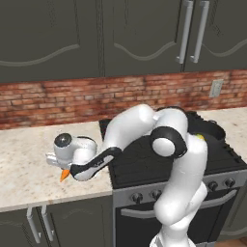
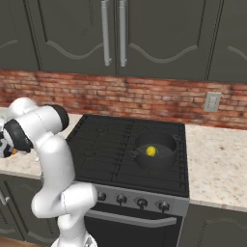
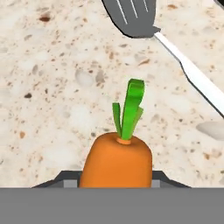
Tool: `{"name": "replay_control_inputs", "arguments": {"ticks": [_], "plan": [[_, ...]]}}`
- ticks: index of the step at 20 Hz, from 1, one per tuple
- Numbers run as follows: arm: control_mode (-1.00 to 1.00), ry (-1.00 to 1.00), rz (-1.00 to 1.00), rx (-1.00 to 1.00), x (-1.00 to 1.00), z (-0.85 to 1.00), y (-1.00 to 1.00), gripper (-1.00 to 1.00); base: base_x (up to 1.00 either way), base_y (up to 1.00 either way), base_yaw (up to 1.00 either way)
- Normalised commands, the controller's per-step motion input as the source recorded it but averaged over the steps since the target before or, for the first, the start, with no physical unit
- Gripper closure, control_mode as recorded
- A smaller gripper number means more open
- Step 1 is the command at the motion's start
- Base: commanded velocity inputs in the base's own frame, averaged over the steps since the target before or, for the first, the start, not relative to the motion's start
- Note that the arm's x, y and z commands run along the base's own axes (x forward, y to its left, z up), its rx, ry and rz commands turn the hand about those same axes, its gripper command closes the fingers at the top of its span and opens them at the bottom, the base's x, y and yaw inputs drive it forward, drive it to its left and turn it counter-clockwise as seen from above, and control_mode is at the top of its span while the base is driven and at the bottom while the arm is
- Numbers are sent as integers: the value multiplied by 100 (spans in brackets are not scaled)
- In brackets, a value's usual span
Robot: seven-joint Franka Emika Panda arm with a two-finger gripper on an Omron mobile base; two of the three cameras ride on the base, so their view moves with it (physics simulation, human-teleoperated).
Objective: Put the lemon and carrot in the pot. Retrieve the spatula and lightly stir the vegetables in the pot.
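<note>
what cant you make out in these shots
- Gripper fingers: hand view, hidden behind the tapered orange carrot; open or shut unclear.
- Carrot: left base view, only its orange tip shows under the hand.
- Grey slotted spatula: hand view, head and white handle cut by edges.
- Black round pot: left base view, mostly behind the arm.

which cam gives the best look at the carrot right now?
Hand view: the carrot sits close and large, green stem tuft clear, between the gripper fingers, with the spatula on the counter beyond. The left base view catches just its orange tip under the hand. The right base view shows at most an orange speck by the wrist.
</note>
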Motion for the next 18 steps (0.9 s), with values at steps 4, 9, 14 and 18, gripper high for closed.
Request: {"name": "replay_control_inputs", "arguments": {"ticks": [4,9,14,18], "plan": [[-100,-14,0,1,-38,100,-3,100,0,0,0],[-100,5,0,1,-64,100,-26,100,0,0,0],[-100,16,0,0,-70,100,-53,100,0,0,0],[-100,15,-1,-5,-6,93,-85,100,0,0,0]]}}
